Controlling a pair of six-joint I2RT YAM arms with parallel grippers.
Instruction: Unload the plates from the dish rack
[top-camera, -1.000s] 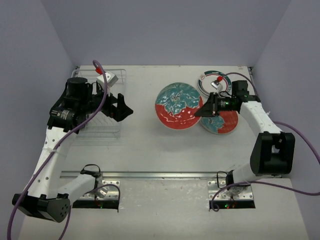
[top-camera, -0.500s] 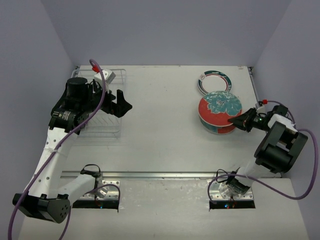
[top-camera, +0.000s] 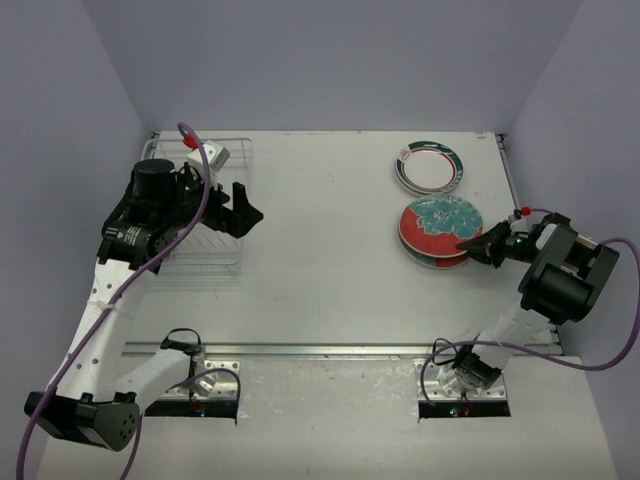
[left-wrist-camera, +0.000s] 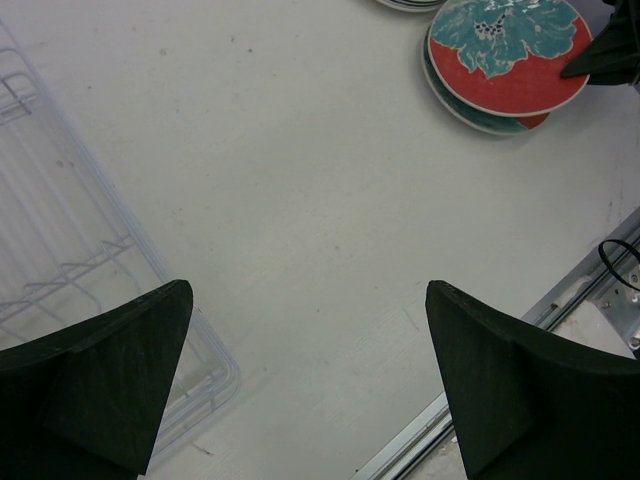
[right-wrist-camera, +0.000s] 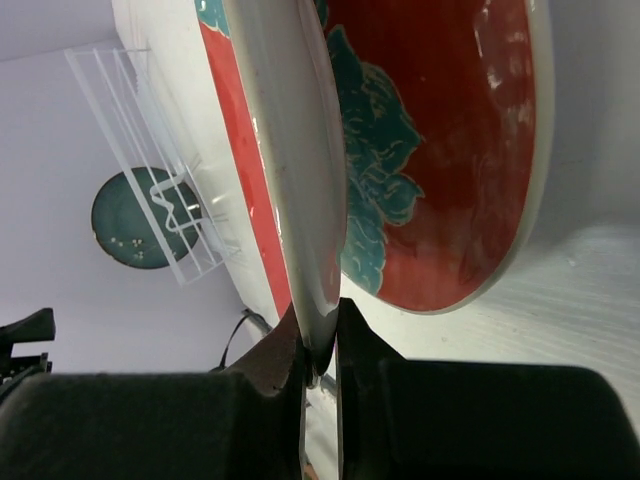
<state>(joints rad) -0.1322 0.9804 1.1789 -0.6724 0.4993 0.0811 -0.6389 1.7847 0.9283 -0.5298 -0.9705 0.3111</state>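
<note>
On the right arm (top-camera: 560, 278) the jaws pinch the rim of a red-and-teal plate (top-camera: 437, 222) tilted just above a matching one at the surface's (top-camera: 320, 250) right side. The jaws of the left arm (top-camera: 150, 215) gape wide over the wire rack (top-camera: 215, 262), far left.

Gripper (left-wrist-camera: 308, 300) jaws apart, dish rack (left-wrist-camera: 75, 270), stacked plates (left-wrist-camera: 505, 50)

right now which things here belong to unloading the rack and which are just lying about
Part of the job:
- dish rack
- red plate, pinched at its rim by the right gripper
- plate under it
- green-rimmed plate

Just lying about:
- purple cables
- metal rail
</note>
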